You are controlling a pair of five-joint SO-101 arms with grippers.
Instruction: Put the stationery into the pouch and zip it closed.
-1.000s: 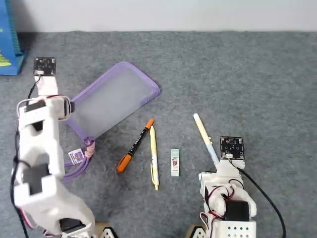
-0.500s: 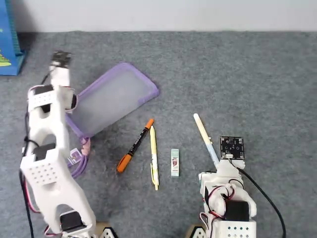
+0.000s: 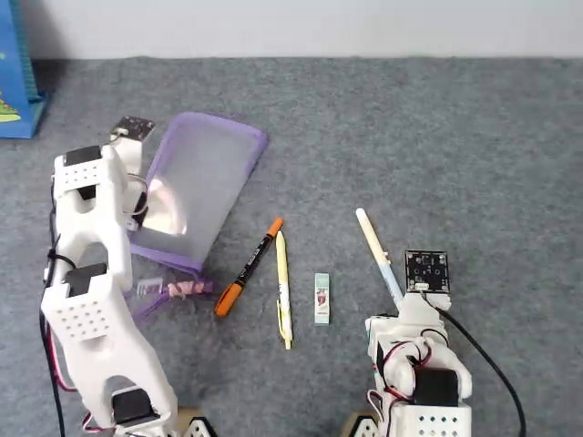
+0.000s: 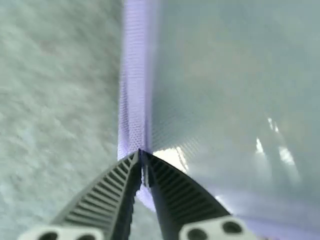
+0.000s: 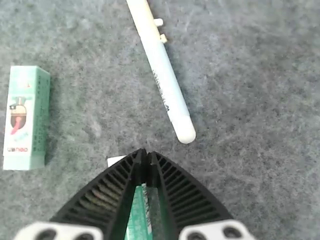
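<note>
We're on pouch setup: left pincer clenched on the pouch's purple edge, at the desk's left. Right pincer clenched, empty, near the eraser and white pen. Marker and yellow pen lie outside the pouch. Next we need the mouth held open, then loading. Eraser and pen carry print, which we leave unread.

A grey felt-like mat covers the table (evenly lit). A pale wall runs along the far edge, with a blue box at far left.

Beside one purple-edged translucent pouch are lying one orange-black marker, one yellow pen, one white-blue pen, one mint-green eraser block.
</note>
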